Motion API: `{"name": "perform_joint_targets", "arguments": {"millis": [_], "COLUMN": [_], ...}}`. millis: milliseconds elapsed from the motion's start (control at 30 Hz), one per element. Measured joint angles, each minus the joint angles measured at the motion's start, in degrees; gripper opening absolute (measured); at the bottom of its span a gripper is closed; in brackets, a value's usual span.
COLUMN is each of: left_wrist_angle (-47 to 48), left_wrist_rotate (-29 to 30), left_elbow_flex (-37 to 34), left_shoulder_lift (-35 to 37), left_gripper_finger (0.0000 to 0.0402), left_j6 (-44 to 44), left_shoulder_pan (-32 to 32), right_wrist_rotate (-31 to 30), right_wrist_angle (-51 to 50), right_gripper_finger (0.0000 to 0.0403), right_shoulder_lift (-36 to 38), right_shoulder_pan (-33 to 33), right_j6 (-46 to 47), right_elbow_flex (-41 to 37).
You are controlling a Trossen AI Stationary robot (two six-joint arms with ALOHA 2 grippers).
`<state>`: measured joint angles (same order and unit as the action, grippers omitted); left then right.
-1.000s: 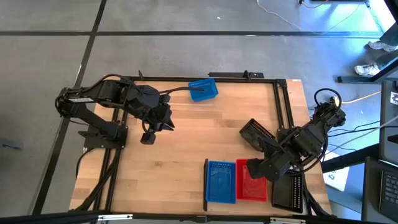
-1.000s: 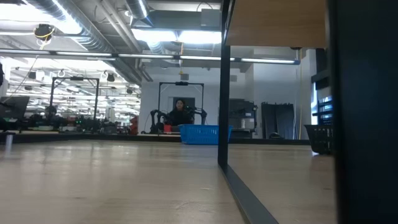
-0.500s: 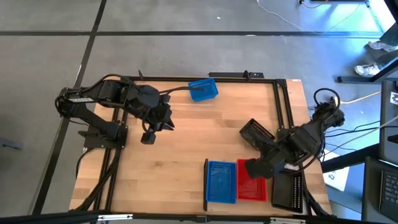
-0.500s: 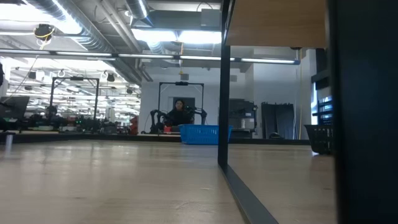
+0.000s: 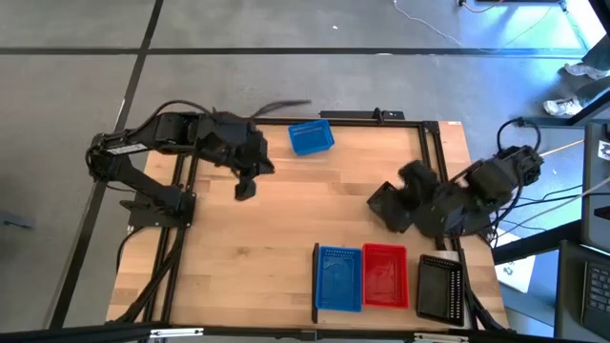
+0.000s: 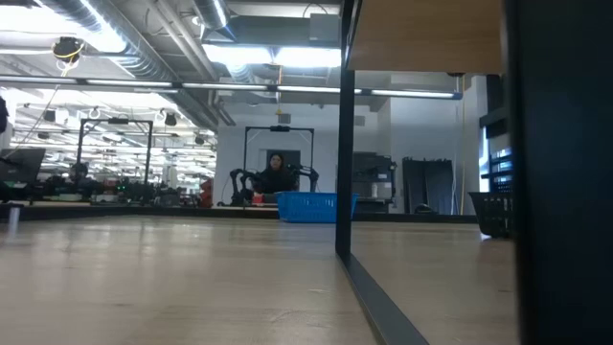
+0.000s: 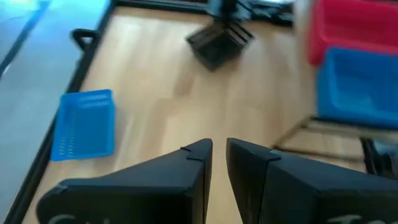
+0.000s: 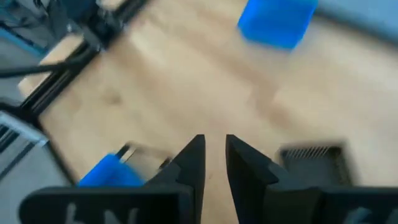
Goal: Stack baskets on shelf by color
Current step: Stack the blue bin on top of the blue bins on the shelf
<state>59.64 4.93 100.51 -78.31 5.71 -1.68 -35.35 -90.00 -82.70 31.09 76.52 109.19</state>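
Loose blue basket (image 5: 311,136) upper centre of high view, at table's far edge; loose black basket (image 5: 390,206) right of centre, tilted. Shelf (image 5: 381,303) bottom centre carries blue stack (image 5: 338,278), red stack (image 5: 385,276), black stack (image 5: 441,289).

Left gripper (image 5: 246,189) upper left, jaws nearly closed, empty. Right gripper (image 5: 411,178) beside black basket, jaws narrow, empty.

Risk: narrow jaws nudging tilted black basket instead of straddling wall; blue basket pushed off edge.

Butcher-block table (image 5: 267,248); grey floor, workshop beyond.

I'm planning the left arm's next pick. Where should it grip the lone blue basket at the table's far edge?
Probably one long latticed side wall of the blue basket, pinched over the rim from above: it lies open side up, clear all round. The left gripper is nearest.
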Motion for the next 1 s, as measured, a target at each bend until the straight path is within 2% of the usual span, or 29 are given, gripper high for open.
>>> {"name": "perform_joint_targets", "arguments": {"millis": [100, 167, 433, 533, 667, 800, 1000], "left_wrist_angle": [-0.61, -0.63, -4.16, -6.01, -6.06, -6.08, -5.67], "left_wrist_rotate": [0.04, -0.01, -3.13, -7.74, -15.03, -13.37, -11.42], "left_elbow_flex": [0.00, 0.00, -0.06, -0.06, -0.06, -0.05, -0.06], "left_shoulder_lift": [-1.30, -2.59, -10.63, -14.61, -20.16, -25.32, -29.58], "left_gripper_finger": [0.0040, 0.0040, 0.0040, 0.0040, 0.0040, 0.0040, 0.0040], "left_j6": [1.66, 1.88, 3.62, -1.21, -14.83, -22.55, -26.15], "left_shoulder_pan": [-3.10, -5.02, -13.87, -16.96, -20.78, -23.62, -26.79], "right_wrist_rotate": [-4.33, -4.88, -10.07, -10.08, -9.94, -9.68, -9.67], "right_wrist_angle": [-0.02, -0.04, -0.06, -0.07, -0.05, -0.04, -0.04], "right_gripper_finger": [0.0062, 0.0062, 0.0062, 0.0062, 0.0062, 0.0062, 0.0062], "right_shoulder_lift": [2.75, 4.49, 10.81, 12.88, 15.27, 17.28, 19.29], "right_shoulder_pan": [-2.59, -4.60, -11.32, -12.49, -12.67, -12.67, -12.67], "right_j6": [-10.29, -16.20, -32.30, -36.45, -40.66, -42.50, -42.28], "right_elbow_flex": [0.00, 0.00, 0.00, 0.00, -0.02, -0.02, -0.04]}}
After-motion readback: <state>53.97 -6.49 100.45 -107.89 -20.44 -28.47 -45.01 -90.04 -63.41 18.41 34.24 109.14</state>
